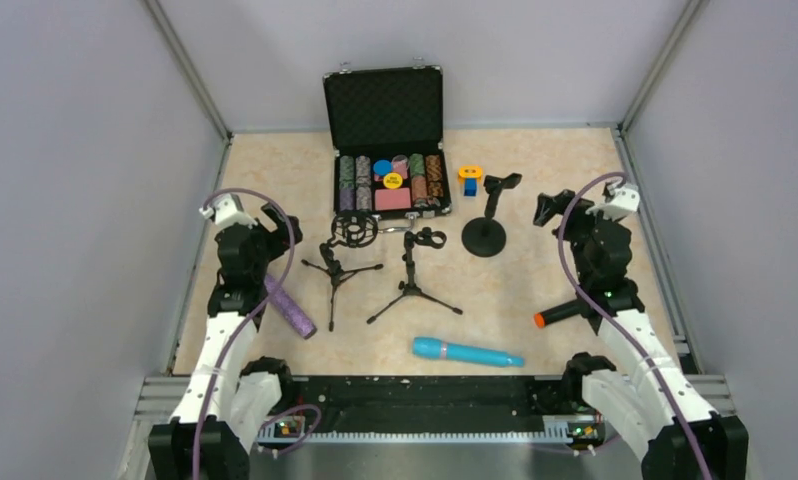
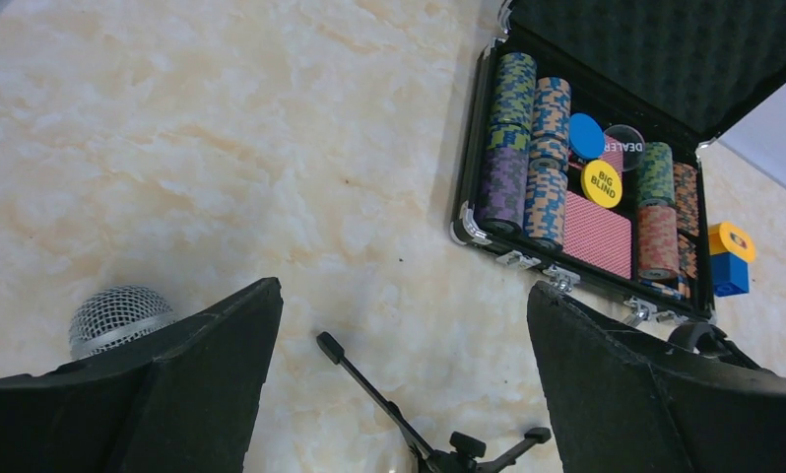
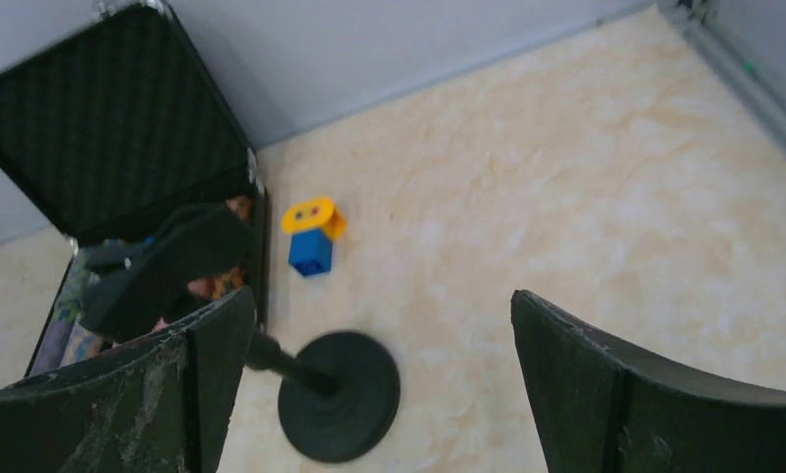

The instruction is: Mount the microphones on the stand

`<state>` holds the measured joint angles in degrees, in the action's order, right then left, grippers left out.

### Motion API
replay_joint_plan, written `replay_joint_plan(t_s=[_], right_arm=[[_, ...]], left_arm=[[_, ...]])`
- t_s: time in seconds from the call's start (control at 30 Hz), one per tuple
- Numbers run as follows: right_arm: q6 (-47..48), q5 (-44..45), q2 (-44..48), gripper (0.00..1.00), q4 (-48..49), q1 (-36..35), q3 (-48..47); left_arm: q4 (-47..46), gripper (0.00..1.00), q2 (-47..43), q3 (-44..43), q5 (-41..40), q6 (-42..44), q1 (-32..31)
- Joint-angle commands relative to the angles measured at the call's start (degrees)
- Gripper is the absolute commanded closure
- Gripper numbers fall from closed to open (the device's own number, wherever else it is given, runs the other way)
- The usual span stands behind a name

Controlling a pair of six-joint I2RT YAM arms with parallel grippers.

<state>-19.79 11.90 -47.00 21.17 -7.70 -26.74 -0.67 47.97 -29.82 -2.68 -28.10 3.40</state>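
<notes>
The cyan microphone [image 1: 467,352] lies on the table near the front centre. The glittery purple microphone [image 1: 290,307] lies under my left arm; its grey mesh head [image 2: 118,317] shows beside my left finger. The black microphone [image 1: 565,314] with the orange end lies under my right arm. Two tripod stands [image 1: 340,262] [image 1: 415,272] and a round-base stand [image 1: 487,228] are in the middle, all with nothing in them. My left gripper [image 1: 277,226] [image 2: 404,315] is open above bare table. My right gripper [image 1: 549,208] [image 3: 379,325] is open to the right of the round base [image 3: 342,394].
An open black case [image 1: 383,108] of poker chips stands at the back centre. A yellow and blue block [image 1: 469,179] sits to its right. Grey walls close in the table on the left, right and back.
</notes>
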Motion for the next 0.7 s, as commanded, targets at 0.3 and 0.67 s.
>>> replay_joint_plan(t_s=[0.3, 0.67], right_arm=[[-4.58, -26.36, 11.70, 0.01, -40.18, -0.02, -5.94], [2.27, -37.41, 5.68, 0.01, -50.03, -5.06, -13.57]], left_arm=[[4.02, 0.01, -1.30, -8.68, 14.18, -1.19, 0.15], [4.17, 0.01, 0.75, -11.21, 28.36, -0.81, 0.19]])
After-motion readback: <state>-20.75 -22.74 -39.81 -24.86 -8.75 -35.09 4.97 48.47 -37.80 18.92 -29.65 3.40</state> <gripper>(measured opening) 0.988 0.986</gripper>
